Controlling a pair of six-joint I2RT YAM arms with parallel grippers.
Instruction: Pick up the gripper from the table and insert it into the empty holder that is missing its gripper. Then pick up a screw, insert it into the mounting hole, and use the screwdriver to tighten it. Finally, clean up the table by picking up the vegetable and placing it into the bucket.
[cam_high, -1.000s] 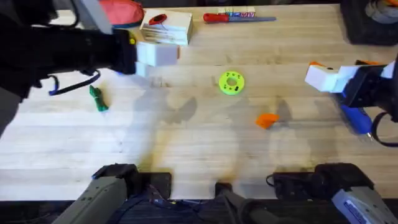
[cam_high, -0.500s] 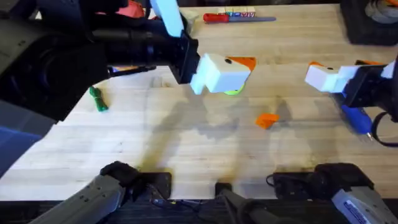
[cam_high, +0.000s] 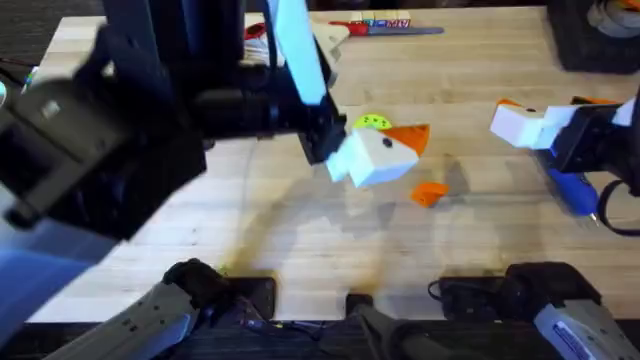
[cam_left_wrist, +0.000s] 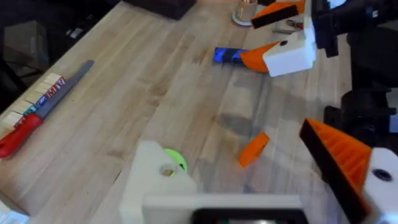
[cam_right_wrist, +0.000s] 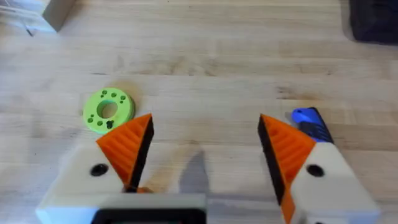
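The loose orange gripper lies on the table right of centre. My left gripper hangs open just left of it and above it. One of its fingers is a bare white block, the holder; the other carries an orange ribbed tip. My right gripper stands open at the right, both fingers orange-tipped. The blue screwdriver lies beside it. The left arm hides the vegetable. Bucket and screw are out of view.
A yellow-green disc with holes lies behind the left gripper. A red-handled file rests at the table's far edge. The left arm looms large over the table's left half.
My left arm has swung from the far left to the middle and come down beside the loose orange piece, covering the green vegetable. The right arm has not moved.
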